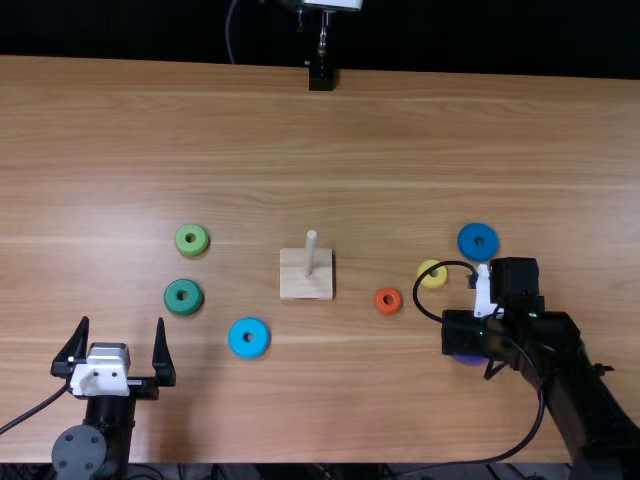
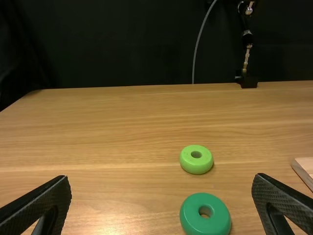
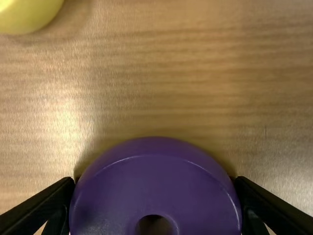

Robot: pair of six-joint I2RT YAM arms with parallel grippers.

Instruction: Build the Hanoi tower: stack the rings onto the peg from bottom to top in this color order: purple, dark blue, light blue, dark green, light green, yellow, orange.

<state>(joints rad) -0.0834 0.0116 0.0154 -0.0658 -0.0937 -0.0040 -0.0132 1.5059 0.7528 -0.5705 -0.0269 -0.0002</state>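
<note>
The right pincer (image 1: 463, 333) clamps the thick, round purple ring (image 1: 468, 360) by its sides, at the right part of the wooden desk (image 1: 300, 140).
The upright, pale wooden peg (image 1: 310, 254) stands bare on its square wooden base (image 1: 300, 288) near the middle. Left of it lie a round light green ring (image 1: 182, 245), a round dark green ring (image 1: 172, 298) and a round light blue ring (image 1: 237, 339); right of it, round orange (image 1: 381, 302), yellow (image 1: 425, 281) and dark blue (image 1: 468, 243) rings. The left pincer (image 1: 121, 320) has its fingers apart, with nothing between them.
</note>
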